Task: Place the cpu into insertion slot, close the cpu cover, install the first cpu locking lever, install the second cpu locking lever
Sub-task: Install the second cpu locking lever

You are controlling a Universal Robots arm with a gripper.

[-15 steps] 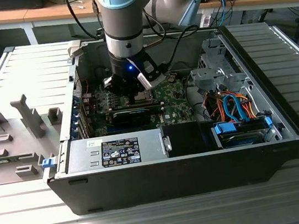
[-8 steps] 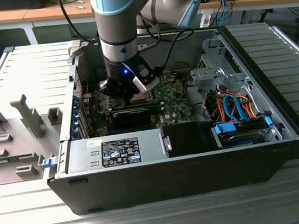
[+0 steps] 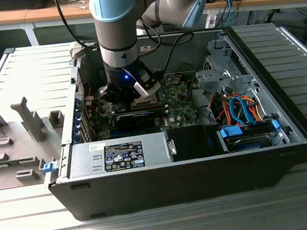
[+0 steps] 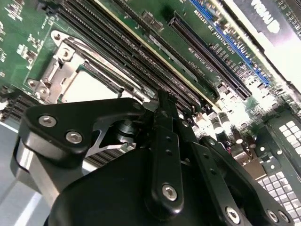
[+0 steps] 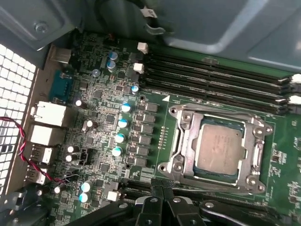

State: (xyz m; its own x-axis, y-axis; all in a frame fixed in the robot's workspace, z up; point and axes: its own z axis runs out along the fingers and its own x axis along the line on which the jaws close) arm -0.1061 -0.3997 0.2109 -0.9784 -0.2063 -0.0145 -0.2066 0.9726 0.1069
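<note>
The cpu [image 5: 220,149], a silver-grey square chip, lies flat in the insertion slot [image 5: 175,165] on the green motherboard [image 5: 103,136]. The cpu cover [image 5: 187,139], a silver frame, lies down around the chip, whose top shows through its window. My gripper [image 5: 160,187] hovers just beside one edge of the socket, its black fingers [image 5: 151,192] pressed together with nothing visible between them. In the second wrist view the shut gripper [image 4: 160,98] stands next to the cover [image 4: 60,66] and the bright chip top [image 4: 91,87]. The exterior view has the gripper [image 3: 131,95] low inside the case, over the socket [image 3: 143,100].
Long black memory slots [image 5: 216,80] run along one side of the socket, and expansion slots [image 4: 207,56] lie further off. The open case [image 3: 179,174] holds a power supply [image 3: 119,154] at the front, and drive bays with orange and blue cables [image 3: 241,111] on the exterior view's right.
</note>
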